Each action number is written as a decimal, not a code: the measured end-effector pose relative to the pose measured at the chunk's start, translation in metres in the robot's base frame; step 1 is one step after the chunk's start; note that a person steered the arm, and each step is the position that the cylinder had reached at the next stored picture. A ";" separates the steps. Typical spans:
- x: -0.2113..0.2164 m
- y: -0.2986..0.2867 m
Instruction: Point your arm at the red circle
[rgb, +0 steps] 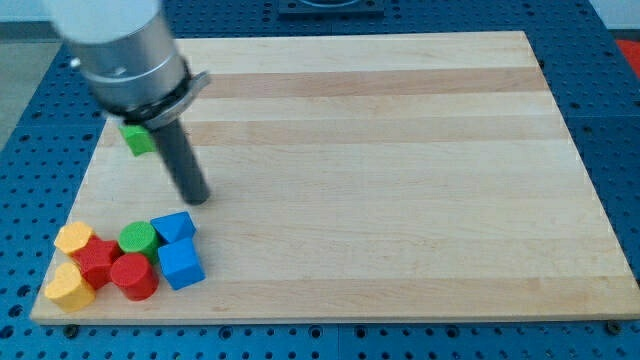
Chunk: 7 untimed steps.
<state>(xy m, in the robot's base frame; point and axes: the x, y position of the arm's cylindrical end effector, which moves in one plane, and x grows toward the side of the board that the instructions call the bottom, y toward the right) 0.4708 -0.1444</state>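
Note:
The red circle (133, 276) is a red cylinder near the board's bottom left corner, in a tight cluster of blocks. My tip (197, 198) is the lower end of the dark rod, above and to the right of the cluster, just above the upper blue block (174, 227). The red circle lies below and to the left of my tip, with the green cylinder (138, 238) between them. The tip touches no block.
In the cluster are also a red star-like block (96, 258), two yellow blocks (73, 238) (68, 287) and a second blue cube (181, 265). A green block (138, 138) sits at the left edge, partly hidden by the arm. The wooden board (400, 150) lies on a blue perforated table.

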 end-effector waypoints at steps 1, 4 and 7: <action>-0.038 0.070; 0.049 0.192; 0.148 0.126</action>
<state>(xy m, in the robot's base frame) 0.6190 -0.0185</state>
